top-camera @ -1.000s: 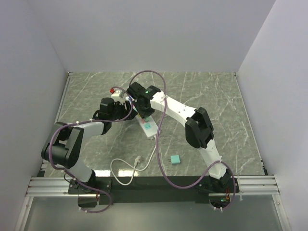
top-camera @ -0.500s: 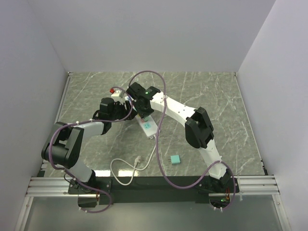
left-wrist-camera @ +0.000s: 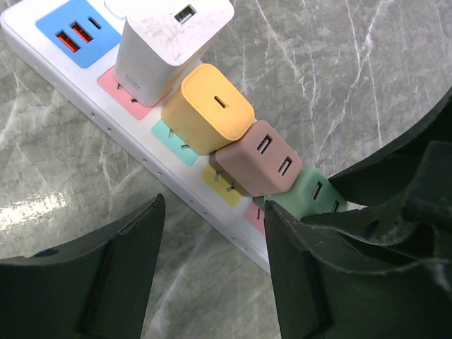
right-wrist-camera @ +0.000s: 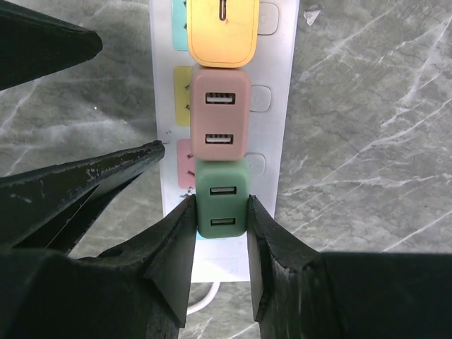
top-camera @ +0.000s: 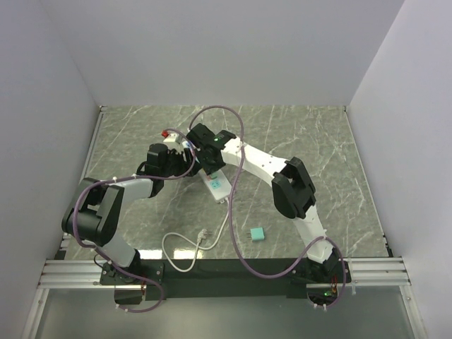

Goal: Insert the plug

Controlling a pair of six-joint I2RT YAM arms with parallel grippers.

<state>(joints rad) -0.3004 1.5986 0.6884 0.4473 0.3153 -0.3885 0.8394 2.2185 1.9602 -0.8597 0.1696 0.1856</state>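
Grip of the right claw [right-wrist-camera: 221, 212] closed on the green plug [right-wrist-camera: 222, 196], fingers [right-wrist-camera: 176, 247] pressed to its two sides, the plug directly between the tips over the second-to-last socket of the white power strip [right-wrist-camera: 279, 141]; depth of seating impossible to judge. Just beyond the claw along the strip, a pink plug [right-wrist-camera: 220, 116] touching the green one, then a yellow plug [right-wrist-camera: 222, 28]. Right arm stretched far forward and leftward across the bench [top-camera: 318, 155], elbow bent, wrist turned down onto the strip. Left claw [left-wrist-camera: 212, 233] open, jaws spread wide over the strip's edge, one fingertip at that edge just beside the right claw. Left arm folded, forearm pointing toward the right claw. Well behind both claws, near the arm bases, a teal block [top-camera: 257, 234] and a loose white cable [top-camera: 180, 251].
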